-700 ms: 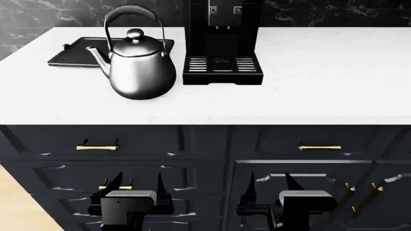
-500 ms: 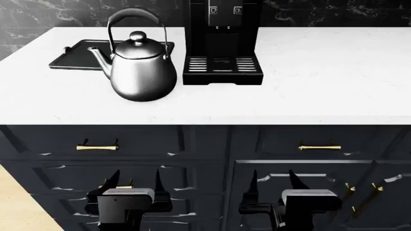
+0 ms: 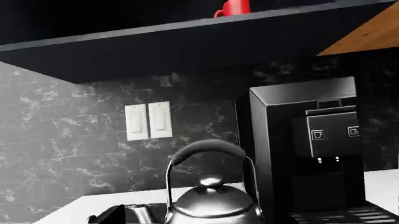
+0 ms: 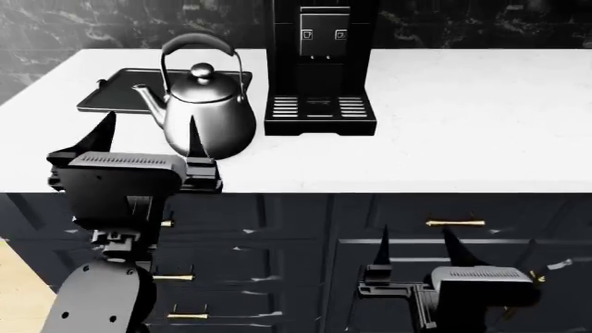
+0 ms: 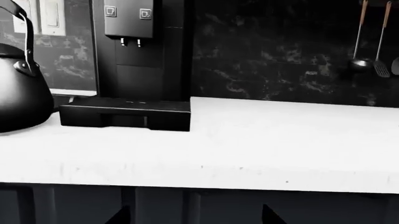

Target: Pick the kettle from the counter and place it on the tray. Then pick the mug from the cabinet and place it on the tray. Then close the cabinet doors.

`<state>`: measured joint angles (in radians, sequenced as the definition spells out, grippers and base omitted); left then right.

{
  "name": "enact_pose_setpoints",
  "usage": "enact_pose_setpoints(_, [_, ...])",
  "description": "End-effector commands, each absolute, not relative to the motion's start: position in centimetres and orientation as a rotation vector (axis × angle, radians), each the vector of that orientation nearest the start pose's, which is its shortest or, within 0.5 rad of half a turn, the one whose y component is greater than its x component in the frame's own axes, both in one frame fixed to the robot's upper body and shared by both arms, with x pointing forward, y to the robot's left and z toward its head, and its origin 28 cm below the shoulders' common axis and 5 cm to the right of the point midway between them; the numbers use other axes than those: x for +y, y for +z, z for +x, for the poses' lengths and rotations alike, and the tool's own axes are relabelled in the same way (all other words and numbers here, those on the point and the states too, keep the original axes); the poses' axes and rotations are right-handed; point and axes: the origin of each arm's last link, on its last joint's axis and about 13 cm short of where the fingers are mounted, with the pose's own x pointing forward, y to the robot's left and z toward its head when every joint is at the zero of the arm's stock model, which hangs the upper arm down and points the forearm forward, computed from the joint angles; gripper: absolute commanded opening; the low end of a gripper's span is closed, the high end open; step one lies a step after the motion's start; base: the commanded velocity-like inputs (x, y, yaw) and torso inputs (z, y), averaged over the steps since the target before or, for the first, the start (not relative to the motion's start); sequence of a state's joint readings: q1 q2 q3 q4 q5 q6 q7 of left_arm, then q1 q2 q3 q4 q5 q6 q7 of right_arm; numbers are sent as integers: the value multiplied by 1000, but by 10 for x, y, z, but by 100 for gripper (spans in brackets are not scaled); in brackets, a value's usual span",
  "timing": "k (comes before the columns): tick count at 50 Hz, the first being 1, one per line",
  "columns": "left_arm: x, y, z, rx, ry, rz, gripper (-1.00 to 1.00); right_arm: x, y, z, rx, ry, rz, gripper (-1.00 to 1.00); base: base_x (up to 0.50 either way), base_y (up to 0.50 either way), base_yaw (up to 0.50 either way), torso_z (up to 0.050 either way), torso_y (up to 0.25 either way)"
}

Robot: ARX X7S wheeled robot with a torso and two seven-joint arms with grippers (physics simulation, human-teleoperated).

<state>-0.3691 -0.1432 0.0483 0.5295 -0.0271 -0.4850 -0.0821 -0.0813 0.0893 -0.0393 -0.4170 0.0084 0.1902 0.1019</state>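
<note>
1. The white counter (image 4: 462, 125) fills mid-frame in the head view.
2. The kettle (image 4: 205, 111) stands on it, upper left, just in front of the tray (image 4: 120, 90).
3. The left gripper (image 4: 148, 142), fingers spread and empty, is near the kettle.
4. The right gripper (image 4: 416, 250), lower right, is spread too.

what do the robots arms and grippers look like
In the head view, both are black. The left gripper has two slim, pointed, blade-like fingers on a boxy body with a pale grey ribbed top strip, mounted on a rounded dark grey arm segment. The right gripper looks the same: tapering black fingers and a grey-topped block. No cables, markings or sleeves are visible.
</note>
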Motion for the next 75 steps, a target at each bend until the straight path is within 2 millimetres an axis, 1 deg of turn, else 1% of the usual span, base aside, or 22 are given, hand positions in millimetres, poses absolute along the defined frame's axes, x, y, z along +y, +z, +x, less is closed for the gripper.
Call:
enact_pose_setpoints(1, [223, 300, 262, -668, 77, 205, 100, -104, 81, 185, -175, -39, -69, 100, 0, 0, 0, 50, 0])
enact_pose_setpoints(8, [215, 391, 272, -708, 65, 161, 100, -104, 84, 184, -185, -35, -66, 100, 0, 0, 0, 50, 0])
enact_pose_setpoints(10, [212, 419, 273, -719, 63, 144, 100, -103, 85, 183, -188, -31, -65, 100, 0, 0, 0, 50, 0])
enact_pose_setpoints(13, [206, 465, 272, -741, 57, 128, 100, -103, 87, 181, -195, -28, -63, 100, 0, 0, 0, 50, 0])
enact_pose_setpoints(18, [206, 528, 265, -757, 69, 114, 100, -104, 94, 178, -215, -25, -62, 100, 0, 0, 0, 50, 0])
enact_pose_setpoints(22, [205, 567, 266, -738, 91, 86, 100, -103, 100, 175, -232, -18, -65, 100, 0, 0, 0, 50, 0])
enact_pose_setpoints(25, [205, 586, 269, -720, 117, 85, 100, -102, 104, 174, -243, -13, -68, 100, 0, 0, 0, 50, 0])
enact_pose_setpoints(28, [205, 601, 271, -691, 124, 73, 100, -102, 109, 173, -253, -8, -74, 100, 0, 0, 0, 50, 0])
enact_pose_setpoints(30, [204, 605, 271, -674, 122, 70, 100, -101, 114, 171, -265, -4, -77, 100, 0, 0, 0, 50, 0])
enact_pose_setpoints(37, [201, 597, 277, -573, 152, 100, 100, -103, 142, 167, -329, -25, -107, 100, 0, 0, 0, 50, 0])
enact_pose_setpoints(39, [201, 595, 278, -544, 165, 100, 100, -106, 157, 169, -353, -43, -118, 100, 0, 0, 0, 41, 0])
enact_pose_setpoints(42, [202, 592, 279, -506, 175, 86, 100, -108, 188, 171, -414, -42, -170, 100, 0, 0, 0, 0, 0])
enact_pose_setpoints(44, [203, 591, 280, -493, 183, 82, 100, -111, 204, 180, -460, -33, -193, 100, 0, 0, 0, 0, 0])
enact_pose_setpoints(45, [203, 590, 281, -488, 185, 74, 100, -117, 216, 183, -502, -46, -246, 100, 0, 0, 0, 0, 0])
enact_pose_setpoints(46, [203, 589, 282, -483, 188, 83, 100, -117, 233, 185, -596, -19, -288, 100, 0, 0, 0, 0, 0])
enact_pose_setpoints(47, [203, 589, 283, -483, 190, 80, 100, -117, 248, 183, -661, 0, -329, 100, 0, 0, 0, 0, 0])
enact_pose_setpoints(48, [203, 589, 282, -485, 195, 78, 100, -122, 259, 179, -679, -24, -359, 100, 0, 0, 0, 0, 0])
enact_pose_setpoints(50, [204, 590, 282, -485, 206, 83, 100, -115, 267, 169, -631, -79, -261, 100, 0, 0, 0, 0, 0])
enact_pose_setpoints(51, [204, 590, 281, -486, 206, 81, 100, -112, 271, 164, -575, -21, -250, 100, 0, 0, 0, 0, 0])
enact_pose_setpoints(54, [203, 591, 279, -492, 195, 89, 100, -111, 287, 160, -602, -15, -255, 100, 0, 0, 0, 0, 0])
enact_pose_setpoints(57, [203, 592, 277, -497, 201, 96, 100, -110, 292, 157, -607, -8, -244, 100, 0, -152, 0, 0, 0])
enact_pose_setpoints(75, [198, 592, 277, -501, 174, 105, 100, -113, 295, 155, -612, -13, -225, 100, 0, -500, 0, 0, 0])
